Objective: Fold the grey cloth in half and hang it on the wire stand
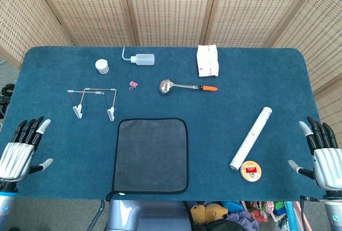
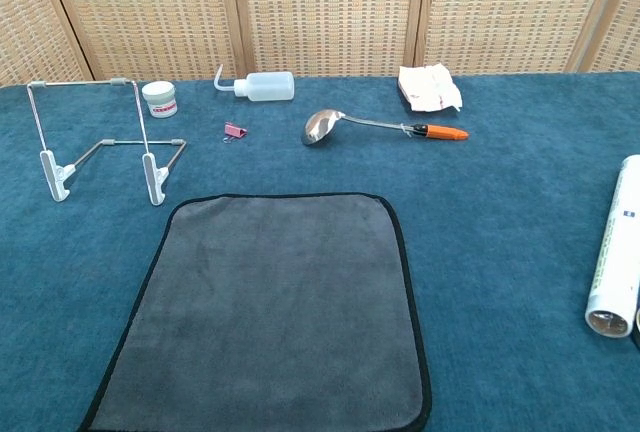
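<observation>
The grey cloth (image 1: pixel 151 155) (image 2: pixel 270 312) with a black hem lies flat and unfolded at the table's front middle. The wire stand (image 1: pixel 94 102) (image 2: pixel 97 152) stands upright just beyond the cloth's left corner. My left hand (image 1: pixel 21 149) hovers open over the front left corner of the table, well left of the cloth. My right hand (image 1: pixel 322 154) is open at the front right edge, far from the cloth. Neither hand holds anything, and the chest view shows neither.
Along the back lie a small white jar (image 1: pixel 102 66), a squeeze bottle (image 1: pixel 140 58), a pink clip (image 1: pixel 133 84), a metal ladle with an orange handle (image 1: pixel 184 86) and a white packet (image 1: pixel 207 60). A white tube (image 1: pixel 251 137) and a round tin (image 1: pixel 250 171) lie right of the cloth.
</observation>
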You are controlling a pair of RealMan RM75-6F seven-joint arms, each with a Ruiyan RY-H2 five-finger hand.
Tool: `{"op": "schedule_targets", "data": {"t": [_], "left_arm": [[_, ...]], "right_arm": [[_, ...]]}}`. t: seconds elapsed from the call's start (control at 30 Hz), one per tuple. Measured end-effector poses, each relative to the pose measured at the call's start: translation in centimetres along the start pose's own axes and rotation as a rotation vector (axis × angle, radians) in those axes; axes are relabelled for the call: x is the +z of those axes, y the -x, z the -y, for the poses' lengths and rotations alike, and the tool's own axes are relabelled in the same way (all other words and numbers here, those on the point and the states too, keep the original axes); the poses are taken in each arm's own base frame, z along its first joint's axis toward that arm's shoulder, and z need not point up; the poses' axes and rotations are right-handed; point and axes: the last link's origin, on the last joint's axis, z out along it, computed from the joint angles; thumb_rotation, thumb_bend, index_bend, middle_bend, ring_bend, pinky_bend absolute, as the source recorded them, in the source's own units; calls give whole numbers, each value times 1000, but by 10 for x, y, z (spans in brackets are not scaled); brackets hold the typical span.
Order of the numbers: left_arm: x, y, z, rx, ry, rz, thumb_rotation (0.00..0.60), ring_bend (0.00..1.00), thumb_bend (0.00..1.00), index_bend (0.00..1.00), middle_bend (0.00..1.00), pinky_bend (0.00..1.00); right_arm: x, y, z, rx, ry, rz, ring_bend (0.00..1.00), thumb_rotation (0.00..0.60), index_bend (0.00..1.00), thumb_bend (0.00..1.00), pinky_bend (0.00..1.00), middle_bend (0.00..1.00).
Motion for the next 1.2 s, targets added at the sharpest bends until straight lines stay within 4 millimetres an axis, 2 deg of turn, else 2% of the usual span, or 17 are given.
{"op": "schedule_targets", "data": {"t": [0.17, 0.37, 0.47, 0.57, 0.67, 1.2], "left_arm": [[30, 19, -5, 17, 253, 25, 600, 0, 137, 61, 0, 0], [74, 49, 0, 46, 448, 94, 600, 0, 139, 163, 0, 0], [97, 59, -7, 68, 540, 111, 600, 0, 139, 191, 0, 0], [114, 67, -16, 116, 625, 113, 600, 0, 150, 245, 0, 0], [128, 73, -26, 162, 698, 114, 600, 0, 155, 258, 0, 0], [160, 104, -73, 216, 864, 162, 600, 0, 153, 276, 0, 0]], "right_arm": [[5, 3, -5, -11, 42, 23, 0, 600, 0, 0, 0, 0], [13, 5, -11, -30, 102, 36, 0, 600, 0, 0, 0, 0], [15, 2, -13, -30, 119, 24, 0, 600, 0, 0, 0, 0], [15, 0, -16, -34, 132, 17, 0, 600, 0, 0, 0, 0], [16, -1, -18, -42, 143, 14, 0, 600, 0, 0, 0, 0], [18, -2, -23, -66, 191, 16, 0, 600, 0, 0, 0, 0]]}}
